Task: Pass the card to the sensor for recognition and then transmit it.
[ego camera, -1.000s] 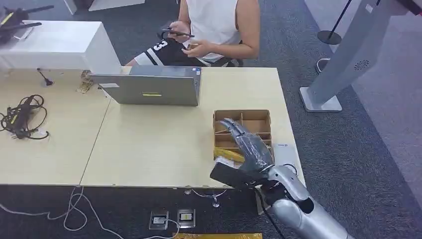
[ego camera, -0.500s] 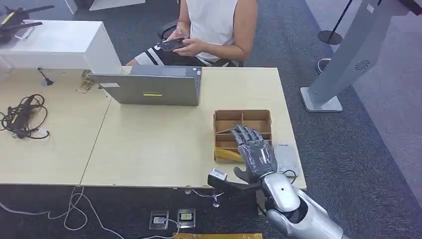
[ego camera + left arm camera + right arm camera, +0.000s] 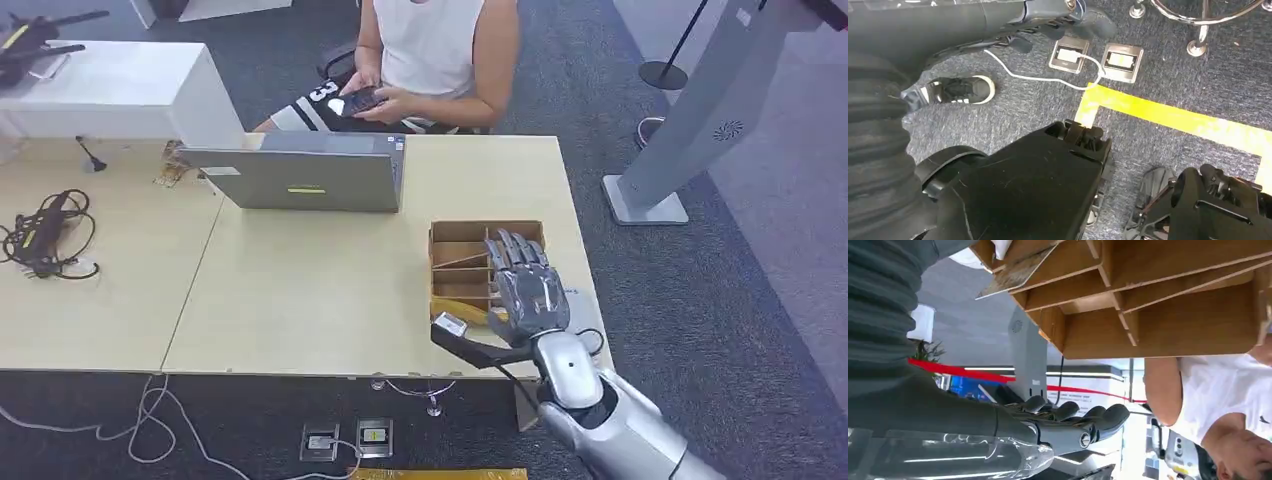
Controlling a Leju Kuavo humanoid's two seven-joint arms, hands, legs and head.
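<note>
A brown cardboard box (image 3: 462, 253) with dividers stands near the table's right front corner. My right hand (image 3: 528, 290) hovers over the box's right half, fingers spread and straight, holding nothing. Its wrist camera's mount sticks out to the left over the table's front edge. A yellowish flat piece (image 3: 474, 314) lies at the box's near end, beside the hand. The right wrist view shows the fingers (image 3: 1073, 422) stretched out and the box (image 3: 1158, 315) with its wooden compartments close by. The left wrist view looks down at the floor past a grey ribbed cover (image 3: 873, 150).
An open grey laptop (image 3: 300, 175) lies at the table's far side. Behind it sits a person (image 3: 435, 50) holding a phone. Black cables (image 3: 45, 235) lie at the far left. A grey stand (image 3: 690, 130) rises from the carpet right of the table.
My right hand has moved to the right across the box and lower, turning from edge-on to flat with fingers spread. The person has shifted the phone.
</note>
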